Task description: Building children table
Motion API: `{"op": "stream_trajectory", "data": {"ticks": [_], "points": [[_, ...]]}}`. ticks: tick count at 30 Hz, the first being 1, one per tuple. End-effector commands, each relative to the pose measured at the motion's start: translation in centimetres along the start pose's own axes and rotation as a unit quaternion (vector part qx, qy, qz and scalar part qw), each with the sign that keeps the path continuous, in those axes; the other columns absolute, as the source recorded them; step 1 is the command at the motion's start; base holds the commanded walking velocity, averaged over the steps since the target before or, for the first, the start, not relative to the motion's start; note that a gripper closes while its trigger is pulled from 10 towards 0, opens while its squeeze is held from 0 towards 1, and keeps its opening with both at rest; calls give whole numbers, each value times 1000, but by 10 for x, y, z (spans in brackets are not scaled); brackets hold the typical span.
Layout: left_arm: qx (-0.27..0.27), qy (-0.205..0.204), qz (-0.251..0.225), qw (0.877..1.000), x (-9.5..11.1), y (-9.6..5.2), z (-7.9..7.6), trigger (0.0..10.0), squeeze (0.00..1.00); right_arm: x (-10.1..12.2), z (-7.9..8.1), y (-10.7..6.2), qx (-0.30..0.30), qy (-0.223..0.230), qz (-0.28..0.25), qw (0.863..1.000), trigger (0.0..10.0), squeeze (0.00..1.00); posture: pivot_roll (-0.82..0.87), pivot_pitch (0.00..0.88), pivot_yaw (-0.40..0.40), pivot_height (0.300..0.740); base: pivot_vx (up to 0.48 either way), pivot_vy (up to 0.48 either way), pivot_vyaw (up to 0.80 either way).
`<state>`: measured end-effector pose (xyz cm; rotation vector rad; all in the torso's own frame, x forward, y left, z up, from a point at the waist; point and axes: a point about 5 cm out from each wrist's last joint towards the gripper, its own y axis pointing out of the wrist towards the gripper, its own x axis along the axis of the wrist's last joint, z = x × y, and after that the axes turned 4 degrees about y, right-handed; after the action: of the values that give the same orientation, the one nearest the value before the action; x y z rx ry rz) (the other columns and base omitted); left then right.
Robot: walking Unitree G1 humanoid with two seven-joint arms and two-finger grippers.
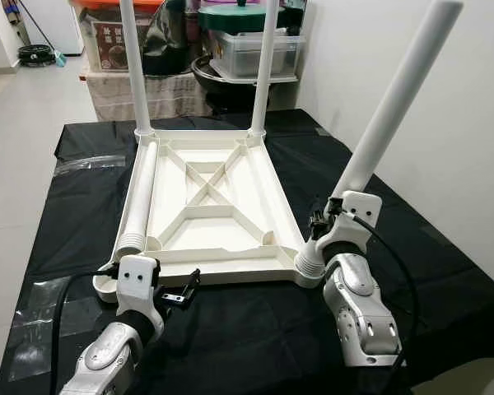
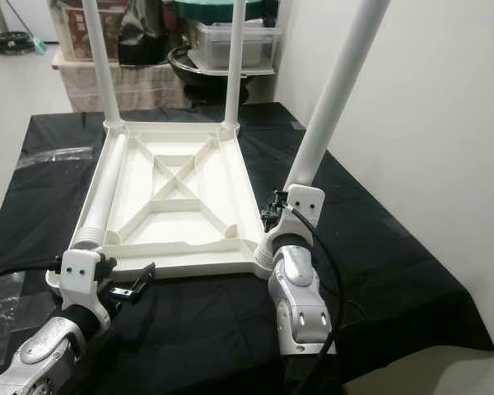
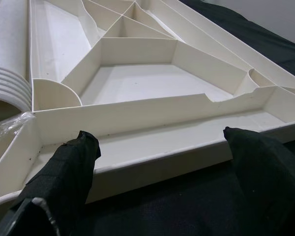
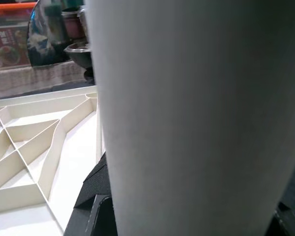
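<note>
The white plastic tabletop (image 1: 230, 273) lies upside down on the black cloth. Two white legs (image 1: 136, 66) (image 1: 266, 66) stand upright in its far corners. A third leg (image 1: 395, 99) leans outward from the near right corner socket (image 1: 309, 265), and my right gripper (image 1: 319, 220) is shut on it just above the base. In the right wrist view this leg (image 4: 187, 108) is pressed close against a black finger (image 4: 96, 196). A loose leg (image 1: 142, 193) lies inside the tabletop along its left side. My left gripper (image 1: 179, 290) is open just in front of the near left rim (image 3: 152, 157).
The black cloth (image 1: 255, 337) covers a low table that ends close to my body. A white wall (image 1: 461, 123) runs along the right. Storage boxes (image 1: 255, 49) and pots stand behind the far end. A clear plastic wrapper (image 1: 86, 163) lies on the cloth at left.
</note>
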<state>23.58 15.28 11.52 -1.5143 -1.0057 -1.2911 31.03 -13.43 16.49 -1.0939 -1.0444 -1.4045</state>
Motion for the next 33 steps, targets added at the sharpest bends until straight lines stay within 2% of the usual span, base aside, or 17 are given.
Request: {"op": "stream_trajectory", "data": {"ticks": [1,8,11,19,22,27,31,33], "points": [[-2,5,8,1000,-3,0,0,10000,0,-12,9,-3,28,-2,29,999,10000,0,111,0,-83,740,0,0,0],[-4,5,9,1000,-4,0,0,10000,0,-18,3,-3,34,-24,45,998,10000,0,107,0,-82,740,0,0,0],[-5,4,9,1000,-4,0,0,10000,0,-26,6,-7,51,-11,75,996,10000,0,103,0,-78,740,0,0,0],[-4,5,9,1000,-4,0,0,10000,0,-44,3,-11,41,20,123,991,10000,0,111,0,-81,740,0,0,0],[-2,7,9,1000,-3,-1,2,10000,0,-55,-5,-12,28,12,141,989,10000,0,114,0,-81,740,0,0,0],[-2,7,9,1000,-4,-1,1,10000,0,-56,-3,-12,30,1,143,989,10000,0,114,0,-79,740,0,0,0],[-3,7,8,1000,-3,-1,1,10000,0,-55,-2,-11,27,-29,139,990,10000,0,114,0,-78,740,0,0,0],[-3,8,8,1000,-3,0,1,10000,0,-55,-6,-10,7,-43,138,989,10000,0,115,0,-79,740,0,0,0]]}}
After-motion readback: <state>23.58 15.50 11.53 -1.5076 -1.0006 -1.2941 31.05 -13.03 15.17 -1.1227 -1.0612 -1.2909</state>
